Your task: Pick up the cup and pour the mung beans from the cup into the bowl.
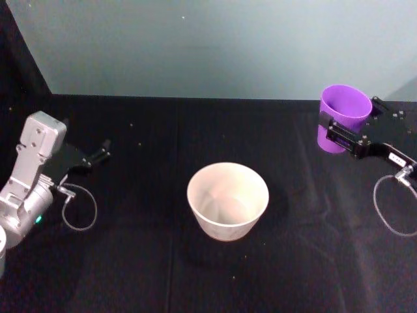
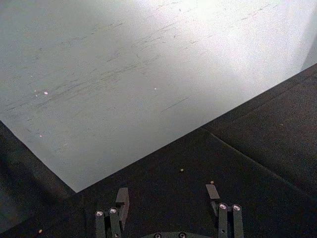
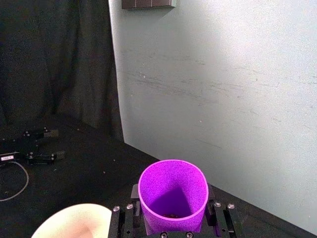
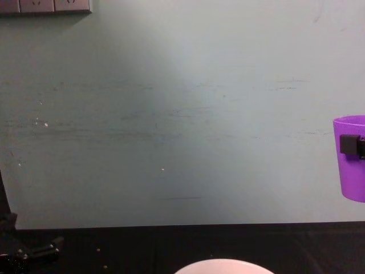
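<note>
Left claw (image 1: 98, 155) idle, bowl (image 1: 228, 228) in the middle, cup (image 1: 345, 107) gripped on the right.
The left claw rests spread open on the black cloth (image 1: 130, 261). The bowl is round, smooth and pale. The right claw (image 1: 354, 117) clamps the tapered purple plastic cup upright, clear of the cloth.

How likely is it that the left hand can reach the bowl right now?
Probably yes. The left hand sits open at the table's left, with just black tablecloth between it and the bowl. The right hand holds the cup at far right, out of the way.
</note>
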`<state>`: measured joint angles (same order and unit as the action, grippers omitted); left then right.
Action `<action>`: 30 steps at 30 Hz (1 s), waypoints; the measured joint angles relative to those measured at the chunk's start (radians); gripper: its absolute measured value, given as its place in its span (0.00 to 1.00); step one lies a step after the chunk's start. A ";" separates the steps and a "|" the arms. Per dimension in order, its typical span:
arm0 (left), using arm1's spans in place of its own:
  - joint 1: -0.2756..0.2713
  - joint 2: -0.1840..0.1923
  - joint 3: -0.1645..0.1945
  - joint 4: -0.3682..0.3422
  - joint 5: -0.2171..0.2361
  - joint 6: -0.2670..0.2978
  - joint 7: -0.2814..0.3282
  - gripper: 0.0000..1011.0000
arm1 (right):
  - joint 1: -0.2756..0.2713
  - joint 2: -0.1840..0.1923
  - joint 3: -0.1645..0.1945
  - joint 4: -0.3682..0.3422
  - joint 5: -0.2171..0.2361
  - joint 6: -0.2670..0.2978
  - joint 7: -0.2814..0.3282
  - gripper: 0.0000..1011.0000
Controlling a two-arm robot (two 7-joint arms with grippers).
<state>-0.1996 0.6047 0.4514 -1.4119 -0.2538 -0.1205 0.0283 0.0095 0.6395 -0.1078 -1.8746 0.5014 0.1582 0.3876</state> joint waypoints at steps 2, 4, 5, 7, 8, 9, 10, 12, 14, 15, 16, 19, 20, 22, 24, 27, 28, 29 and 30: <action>0.000 0.000 0.000 0.000 0.000 0.000 0.000 1.00 | 0.000 0.000 0.000 0.001 -0.001 -0.001 0.000 0.72; 0.000 0.000 0.000 0.000 0.000 0.000 0.000 1.00 | 0.000 -0.001 0.000 0.002 -0.002 -0.003 0.000 0.72; 0.000 0.000 0.000 0.000 0.000 0.000 0.000 1.00 | 0.000 -0.001 0.000 0.002 -0.002 -0.003 0.000 0.72; 0.000 0.000 0.000 0.000 0.000 0.000 0.000 1.00 | 0.001 -0.001 0.000 0.003 -0.003 -0.005 0.000 0.72; 0.000 0.000 0.000 0.000 0.000 0.000 0.000 1.00 | 0.001 -0.002 0.000 0.003 -0.003 -0.005 0.000 0.72; 0.000 0.000 0.000 0.000 0.000 0.000 0.000 1.00 | 0.001 -0.002 -0.001 0.003 -0.003 -0.006 0.000 0.72; 0.000 0.000 0.000 0.000 0.000 0.000 0.000 1.00 | 0.001 -0.002 -0.001 0.003 -0.004 -0.006 0.000 0.72; 0.000 0.000 0.000 0.000 0.000 0.000 0.000 1.00 | 0.001 -0.002 -0.001 0.004 -0.004 -0.006 0.000 0.72; 0.000 0.000 0.000 0.000 0.000 0.000 0.000 1.00 | 0.001 -0.002 -0.001 0.004 -0.004 -0.007 0.001 0.72; 0.000 0.000 0.000 0.000 0.000 0.000 0.000 1.00 | 0.001 -0.002 -0.001 0.005 -0.004 -0.007 0.000 0.72; 0.000 0.000 0.000 0.000 0.000 0.000 0.000 1.00 | 0.001 -0.002 -0.001 0.005 -0.004 -0.007 0.001 0.72; 0.000 0.000 0.000 0.000 0.000 0.000 0.000 1.00 | 0.001 -0.003 -0.001 0.005 -0.005 -0.008 0.001 0.72; 0.000 0.000 0.000 0.000 0.000 0.000 0.000 1.00 | 0.001 -0.003 -0.001 0.005 -0.005 -0.008 0.001 0.72; 0.000 0.000 0.000 0.000 0.000 0.000 0.000 1.00 | 0.001 -0.003 -0.001 0.005 -0.005 -0.008 0.001 0.72; 0.000 0.000 0.000 0.000 0.000 0.000 0.000 1.00 | 0.001 -0.003 -0.001 0.006 -0.005 -0.009 0.001 0.72; 0.000 0.000 0.000 0.000 0.000 0.000 0.000 1.00 | 0.001 -0.003 -0.001 0.006 -0.005 -0.009 0.001 0.72; 0.000 0.000 0.000 0.000 0.000 0.000 0.000 1.00 | 0.001 -0.003 -0.001 0.006 -0.006 -0.009 0.001 0.72; 0.000 0.000 0.000 0.000 0.000 0.000 0.000 1.00 | 0.001 -0.003 -0.001 0.006 -0.006 -0.009 0.001 0.72; 0.000 0.000 0.000 0.000 0.000 0.000 0.000 1.00 | 0.001 -0.003 -0.001 0.006 -0.006 -0.009 0.001 0.72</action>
<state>-0.1995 0.6047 0.4514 -1.4120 -0.2539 -0.1205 0.0283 0.0109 0.6362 -0.1086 -1.8684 0.4958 0.1488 0.3887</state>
